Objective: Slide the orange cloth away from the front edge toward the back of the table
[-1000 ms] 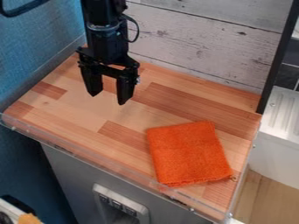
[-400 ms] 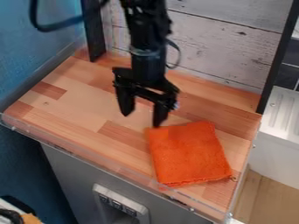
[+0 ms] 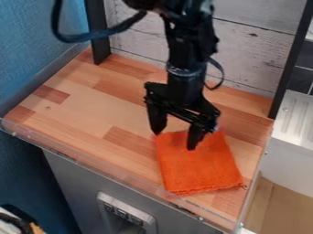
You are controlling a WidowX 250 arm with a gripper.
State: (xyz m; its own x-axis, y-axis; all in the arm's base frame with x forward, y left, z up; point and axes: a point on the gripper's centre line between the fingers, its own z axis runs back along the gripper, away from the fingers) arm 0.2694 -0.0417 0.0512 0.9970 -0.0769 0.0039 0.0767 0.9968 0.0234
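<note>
The black gripper hangs at the top edge of an orange cloth, its two fingers spread apart with nothing held between them. One fingertip is by the cloth's upper left corner, the other in front of its upper part. Whether they touch the cloth I cannot tell. The cloth lies flat, roughly square, on the right front part of the wooden counter. Part of its upper edge is hidden behind the gripper.
A clear low rim runs along the counter's front edge. Black posts stand at the back left and right, with a whitish plank wall between them. A blue wall borders the left side.
The arm and gripper have moved right and toward the front, from the counter's back left to the cloth's top edge. The fingers stay spread. The cloth lies where it was.
</note>
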